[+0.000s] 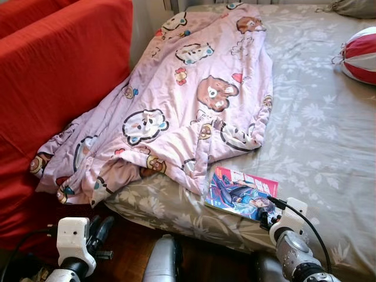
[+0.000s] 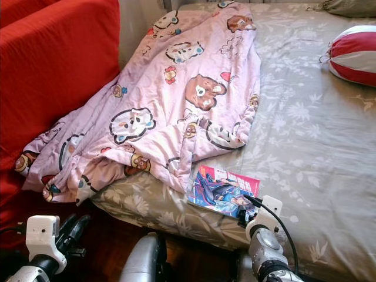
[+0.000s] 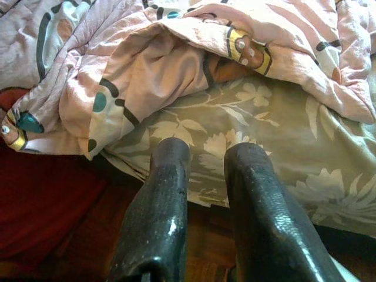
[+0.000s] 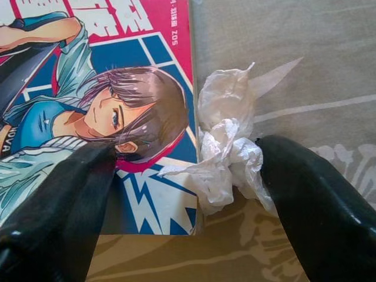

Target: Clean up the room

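A crumpled white wrapper (image 4: pixel 226 132) lies on the grey flowered bed sheet (image 1: pixel 317 135), touching the edge of a comic book (image 1: pixel 241 191) with a pink and blue cover. My right gripper (image 4: pixel 185 150) is open at the bed's near edge. One finger (image 4: pixel 64 194) rests over the comic's corner and the other (image 4: pixel 311 188) is on the far side of the wrapper. A pink cartoon-print blanket (image 1: pixel 188 100) is heaped along the bed's left side and spills over the edge. My left gripper (image 3: pixel 207 153) hangs low by the bed's corner, slightly open and holding nothing.
A red sofa (image 1: pixel 59 76) stands close on the left, with the blanket's end draped against it. A red and white striped cushion (image 1: pixel 361 56) lies at the bed's far right. Dark wooden floor (image 1: pixel 126 258) shows between sofa and bed.
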`<state>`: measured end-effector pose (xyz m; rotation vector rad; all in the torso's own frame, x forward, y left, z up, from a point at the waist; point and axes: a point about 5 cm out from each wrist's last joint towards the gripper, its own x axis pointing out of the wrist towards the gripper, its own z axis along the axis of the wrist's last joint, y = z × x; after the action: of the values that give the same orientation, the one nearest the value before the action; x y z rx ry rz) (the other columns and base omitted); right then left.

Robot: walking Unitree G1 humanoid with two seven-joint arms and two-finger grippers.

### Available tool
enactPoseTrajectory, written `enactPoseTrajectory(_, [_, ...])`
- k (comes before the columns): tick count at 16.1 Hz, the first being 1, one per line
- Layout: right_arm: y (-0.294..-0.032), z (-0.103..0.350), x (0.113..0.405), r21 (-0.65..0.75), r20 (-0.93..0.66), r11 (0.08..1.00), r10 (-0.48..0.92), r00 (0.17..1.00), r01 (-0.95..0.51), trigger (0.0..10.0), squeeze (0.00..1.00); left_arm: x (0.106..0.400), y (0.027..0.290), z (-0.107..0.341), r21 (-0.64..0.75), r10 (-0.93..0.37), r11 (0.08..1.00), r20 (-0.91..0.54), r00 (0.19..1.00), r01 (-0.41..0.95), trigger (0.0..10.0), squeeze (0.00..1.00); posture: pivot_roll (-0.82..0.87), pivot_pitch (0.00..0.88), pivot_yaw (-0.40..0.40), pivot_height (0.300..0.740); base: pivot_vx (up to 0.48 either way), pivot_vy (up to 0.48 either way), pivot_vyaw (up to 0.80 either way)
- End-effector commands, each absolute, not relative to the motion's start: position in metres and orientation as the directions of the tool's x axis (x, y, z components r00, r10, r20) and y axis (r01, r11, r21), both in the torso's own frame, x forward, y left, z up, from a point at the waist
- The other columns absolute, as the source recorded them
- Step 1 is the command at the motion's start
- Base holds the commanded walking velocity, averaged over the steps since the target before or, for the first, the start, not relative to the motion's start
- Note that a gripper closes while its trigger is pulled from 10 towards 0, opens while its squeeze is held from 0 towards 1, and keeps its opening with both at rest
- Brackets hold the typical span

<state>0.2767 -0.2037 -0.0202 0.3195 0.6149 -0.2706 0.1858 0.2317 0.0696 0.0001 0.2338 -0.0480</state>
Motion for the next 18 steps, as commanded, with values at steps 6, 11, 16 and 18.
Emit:
enactPoseTrajectory(6, [-0.2001, -0.0244, 0.2725, 0.225, -0.610, 0.898, -0.173, 0.773, 0.379, 0.0, 0.00, 0.1810, 0.2393, 0.0655, 0.047, -0.032, 0.998, -0.267, 0.963, 0.046, 10.0, 0.00, 0.30, 0.202, 0.136, 0.629, 0.000, 0.000, 0.00])
enactPoseTrajectory(11, [-0.2013, -0.0281, 0.2678, 0.215, -0.622, 0.894, -0.184, 0.761, 0.392, 0.0, 0.00, 0.1810, 0.2399, 0.0643, 0.059, -0.029, 0.997, -0.265, 0.964, 0.046, 10.0, 0.00, 0.30, 0.197, 0.132, 0.629, 0.000, 0.000, 0.00])
enactPoseTrajectory(16, [-0.2023, -0.0286, 0.2670, 0.208, -0.626, 0.891, -0.194, 0.755, 0.402, 0.0, 0.00, 0.1785, 0.2389, 0.0619, 0.063, -0.028, 0.997, -0.270, 0.962, 0.046, 10.0, 0.00, 0.30, 0.192, 0.128, 0.629, 0.000, 0.000, 0.00])
enactPoseTrajectory(18, [-0.2037, -0.0273, 0.2680, 0.209, -0.618, 0.889, -0.202, 0.759, 0.407, 0.0, 0.00, 0.1817, 0.2382, 0.0626, 0.058, -0.023, 0.998, -0.260, 0.965, 0.040, 10.0, 0.00, 0.30, 0.185, 0.123, 0.629, 0.000, 0.000, 0.00])
